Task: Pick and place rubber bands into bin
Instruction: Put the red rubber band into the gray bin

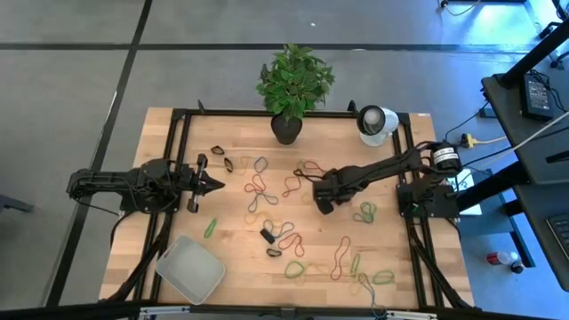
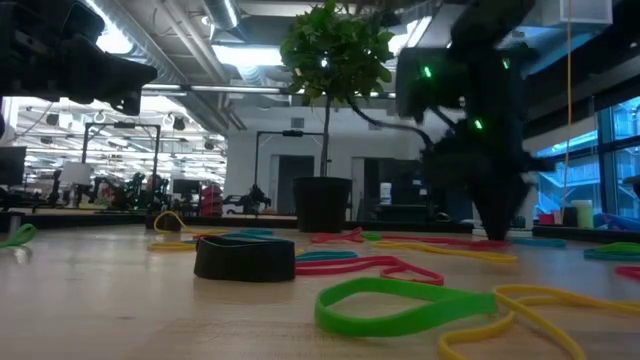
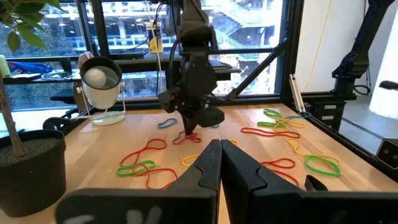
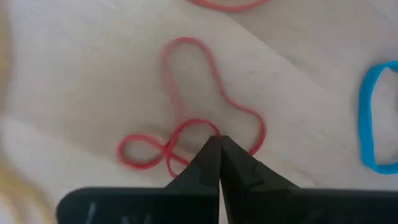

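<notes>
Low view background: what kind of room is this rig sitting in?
Likely a robotics lab or open workshop: exposed ceiling ducts, more equipment benches behind, and a black-framed wooden table on grey flooring.
</notes>
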Motion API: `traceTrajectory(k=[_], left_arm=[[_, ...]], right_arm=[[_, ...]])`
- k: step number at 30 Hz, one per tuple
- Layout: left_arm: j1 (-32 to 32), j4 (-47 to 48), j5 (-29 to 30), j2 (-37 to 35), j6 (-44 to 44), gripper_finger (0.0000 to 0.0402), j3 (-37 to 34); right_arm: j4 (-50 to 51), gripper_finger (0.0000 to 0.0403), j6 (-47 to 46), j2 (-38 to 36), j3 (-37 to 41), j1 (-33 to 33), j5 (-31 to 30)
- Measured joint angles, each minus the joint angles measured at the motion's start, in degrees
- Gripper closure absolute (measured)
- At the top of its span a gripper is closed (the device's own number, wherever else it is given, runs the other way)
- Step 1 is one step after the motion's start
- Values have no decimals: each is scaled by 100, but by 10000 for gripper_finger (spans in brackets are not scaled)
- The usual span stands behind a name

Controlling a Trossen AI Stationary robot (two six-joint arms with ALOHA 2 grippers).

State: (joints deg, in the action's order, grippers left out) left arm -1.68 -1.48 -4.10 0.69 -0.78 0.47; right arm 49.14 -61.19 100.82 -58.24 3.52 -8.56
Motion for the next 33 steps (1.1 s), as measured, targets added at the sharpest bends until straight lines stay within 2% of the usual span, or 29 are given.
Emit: traceTrajectory(k=[8,16,24,30,33], left_arm=[[-1,2,0,-2,0,398,0],[1,0,0,0,0,398,0],[1,0,0,-2,0,398,0],[0,-2,0,-1,0,398,0],[0,0,0,-2,0,398,0]], right_arm=[[589,401,471,-25,-1170,456,-669],[290,402,1488,-31,-2017,877,-1399],[-1447,403,3119,84,-2291,1142,-1512],[-2814,403,4369,604,-2727,1284,-1446],[-3290,403,4931,1043,-3194,1353,-1158]])
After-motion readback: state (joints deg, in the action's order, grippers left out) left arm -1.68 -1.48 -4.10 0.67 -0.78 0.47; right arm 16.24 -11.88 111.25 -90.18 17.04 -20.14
